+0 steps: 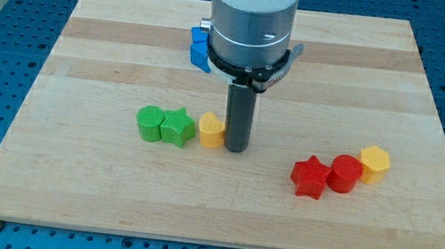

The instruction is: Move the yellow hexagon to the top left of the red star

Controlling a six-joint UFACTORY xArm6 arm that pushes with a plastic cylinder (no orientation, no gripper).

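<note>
Mid-worktop, my tip touches a yellow block. There's no claw, so nothing's grasped. Blue blocks up top; red star sits well right.

The arm is a fat white cylinder with a grey metal ring below it. A thin black band and clip wrap the ring's lower edge. Blue blocks stick out from behind it on the view's left. Below, a straight dark rod ends at my tip.

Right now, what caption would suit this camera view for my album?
My tip touches a yellow block beside two green blocks; the red star lies off to the view's right.
</note>
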